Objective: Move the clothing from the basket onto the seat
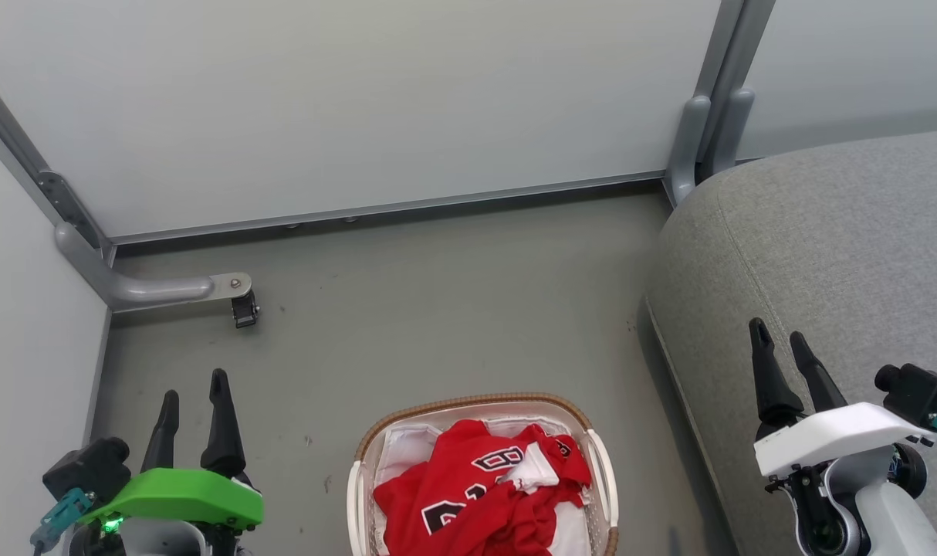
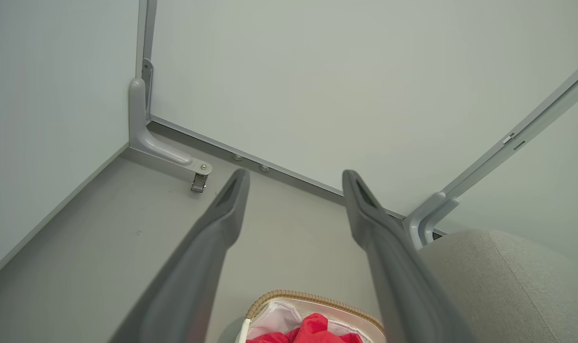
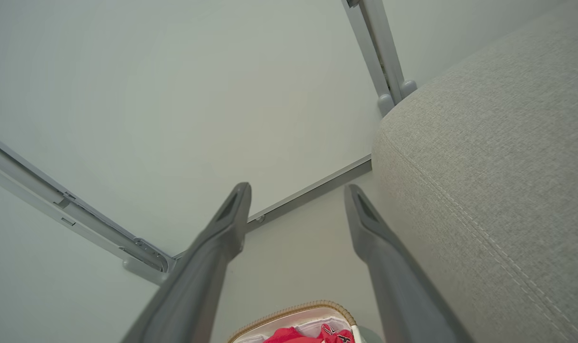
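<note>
1. Your left jaws stood parted and held nothing, poised above the floor [image 1: 438, 309] to the left of the basket [image 1: 468, 403].
2. Your right jaws were likewise parted and empty, hanging over the near edge of the seat [image 1: 823, 247].
3. The clothing [image 1: 476, 494] lay crumpled inside the basket, which sat on the floor just beside the seat.

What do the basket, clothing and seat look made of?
Basket: apparently white moulded plastic, with a brown woven-looking rim. Clothing: thin red jersey-type fabric, with soft folds and printed numerals. Seat: grey woven upholstery; weave texture and stitched seam show.
</note>
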